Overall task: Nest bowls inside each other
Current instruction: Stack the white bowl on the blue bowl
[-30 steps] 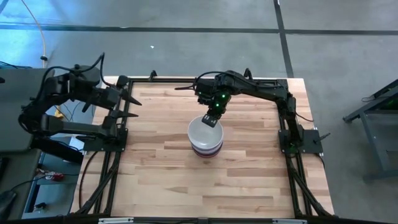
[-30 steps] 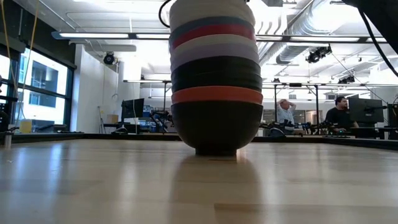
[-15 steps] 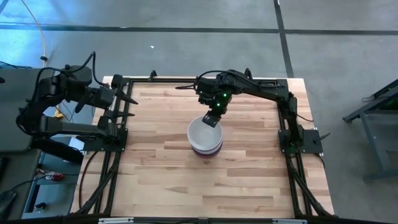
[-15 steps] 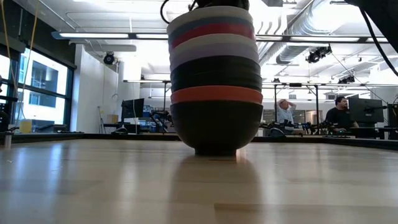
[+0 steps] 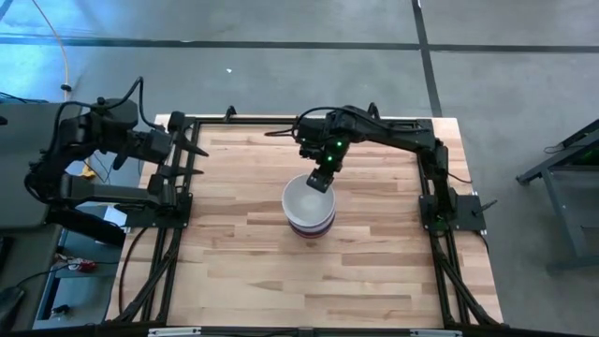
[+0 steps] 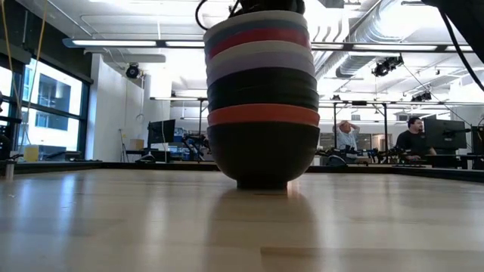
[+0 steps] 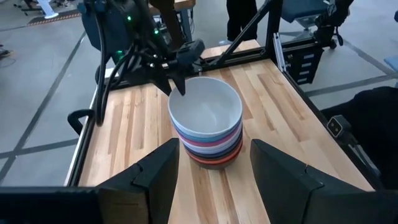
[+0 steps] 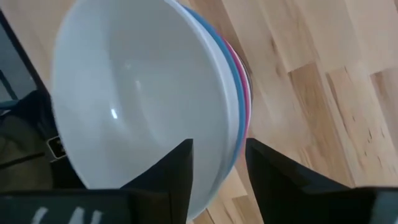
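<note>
With the bowls stacked mid-tabletop and the right gripper open-jawed astride the top white rim, holding nothing, the stack could be toppled if snagged; left gripper open, parked far left.

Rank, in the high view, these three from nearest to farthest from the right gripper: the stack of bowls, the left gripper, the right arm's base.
1. Stack of bowls: directly beneath the right gripper, table centre.
2. Right arm's base: at the table's right edge.
3. Left gripper: at the left edge.
</note>
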Available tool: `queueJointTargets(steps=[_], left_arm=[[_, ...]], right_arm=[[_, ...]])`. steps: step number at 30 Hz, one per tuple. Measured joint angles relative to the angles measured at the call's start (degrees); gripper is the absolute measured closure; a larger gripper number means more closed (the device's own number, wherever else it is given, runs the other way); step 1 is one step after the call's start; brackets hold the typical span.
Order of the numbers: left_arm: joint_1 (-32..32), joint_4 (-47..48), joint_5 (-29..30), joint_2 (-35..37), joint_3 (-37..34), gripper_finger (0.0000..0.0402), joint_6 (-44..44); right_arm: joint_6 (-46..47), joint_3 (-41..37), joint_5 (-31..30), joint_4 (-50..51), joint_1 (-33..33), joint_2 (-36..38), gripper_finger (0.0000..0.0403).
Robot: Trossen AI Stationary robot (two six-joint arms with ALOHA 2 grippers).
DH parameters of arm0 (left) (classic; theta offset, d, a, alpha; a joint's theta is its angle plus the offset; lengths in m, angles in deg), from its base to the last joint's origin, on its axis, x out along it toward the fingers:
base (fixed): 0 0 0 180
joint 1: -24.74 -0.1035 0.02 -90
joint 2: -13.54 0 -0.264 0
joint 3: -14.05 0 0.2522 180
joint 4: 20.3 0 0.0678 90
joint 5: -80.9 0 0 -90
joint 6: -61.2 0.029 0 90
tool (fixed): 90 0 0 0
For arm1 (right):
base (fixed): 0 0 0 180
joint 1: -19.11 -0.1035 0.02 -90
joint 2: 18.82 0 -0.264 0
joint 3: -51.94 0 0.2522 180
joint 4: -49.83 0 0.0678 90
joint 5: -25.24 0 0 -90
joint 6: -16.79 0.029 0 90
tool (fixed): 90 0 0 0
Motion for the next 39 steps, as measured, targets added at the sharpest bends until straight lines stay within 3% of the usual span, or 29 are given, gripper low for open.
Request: queueJointTargets(steps=[5,14,18,26,39], left_arm=[[0.00,0.04,0.02,-0.04,-1.09,0.0213,0.35],[0.00,-0.04,0.02,-0.04,-1.39,0.0213,1.03],[0.01,-0.08,0.02,-0.02,-1.39,0.0213,1.07],[0.00,-0.26,0.02,-0.04,-1.39,0.0213,0.67],[0.01,-0.26,0.00,-0.04,-1.39,0.0213,0.57]], right_arm=[[-0.02,-0.45,-0.39,0.12,0.02,0.00,0.0263],[-1.38,5.51,-2.55,-0.05,0.26,0.02,0.0264],[-2.90,5.55,-3.39,-0.01,-0.31,-0.02,0.0291],[-4.46,5.55,-4.27,-0.01,-1.01,-0.02,0.0395],[-4.45,2.44,-4.04,0.07,-1.06,-0.28,0.0400]])
